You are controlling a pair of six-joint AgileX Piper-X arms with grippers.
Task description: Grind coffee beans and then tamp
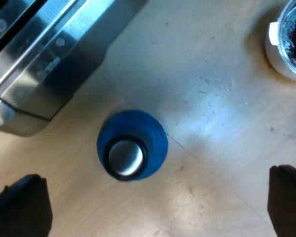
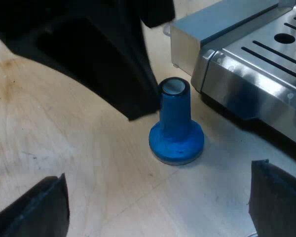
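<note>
A blue tamper (image 1: 132,145) with a silver cap stands upright on the wooden table, close to the corner of the espresso machine (image 1: 39,59). My left gripper (image 1: 153,212) hangs straight above it, fingers (image 1: 19,207) spread wide and holding nothing. In the right wrist view the tamper (image 2: 176,126) stands beside the machine's drip tray (image 2: 256,64). The black body of the left arm (image 2: 89,49) looms just over and beside its top. My right gripper (image 2: 158,212) is open a short way from the tamper, low over the table, with nothing between its fingers (image 2: 278,202).
A round white-rimmed container (image 1: 291,39) with dark contents stands on the table some way from the tamper. The slotted metal drip tray juts out close to the tamper. Bare wood (image 2: 64,148) lies between the right gripper and the tamper.
</note>
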